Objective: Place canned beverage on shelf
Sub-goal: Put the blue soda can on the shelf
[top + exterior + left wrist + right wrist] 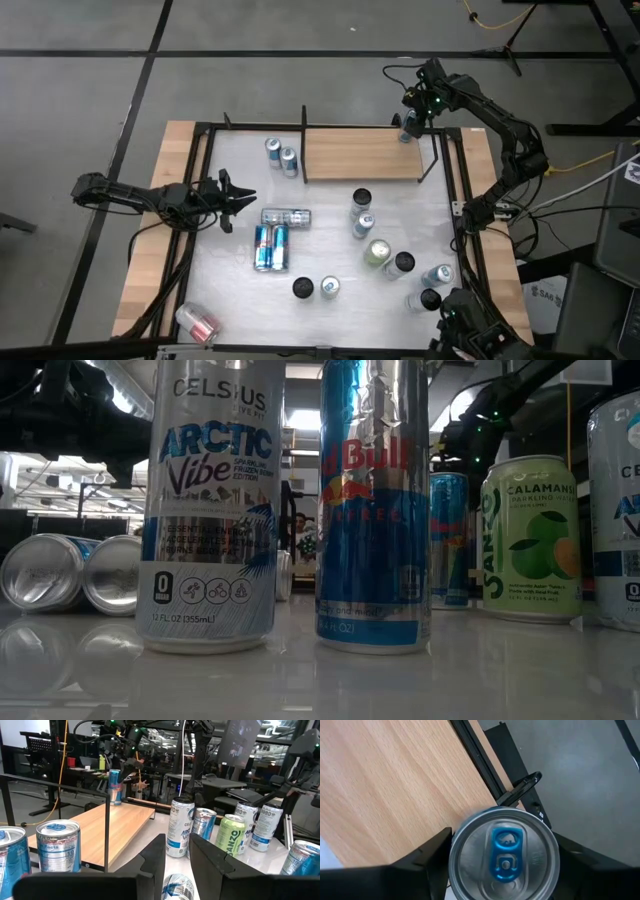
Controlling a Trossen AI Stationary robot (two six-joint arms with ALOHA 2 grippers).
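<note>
A blue-and-silver canned beverage [408,133] stands upright on the far right corner of the shelf [360,155], a light-brown board with thin black uprights. In the right wrist view its silver top with a blue tab [504,855] fills the space between my fingers. My right gripper [410,122] is above it, pointing steeply down, shut on it. My left gripper [240,198] waits level at the table's left side, fingers a little apart [177,860] with nothing between them. My right gripper has the can pinched between its two fingers, one finger [427,862] on each side of the can's wall just below the top rim [454,870]. The fingers come from above, slanting down. The can is upright, its base on the shelf board [116,800].
Two upright cans [280,155] stand beside the shelf's left end. Lying cans [285,217] [270,247] sit mid-table near my left gripper. Several upright cans [390,258] crowd the right half. One can lies at the near left corner [197,322]. A black frame [200,170] borders the table.
</note>
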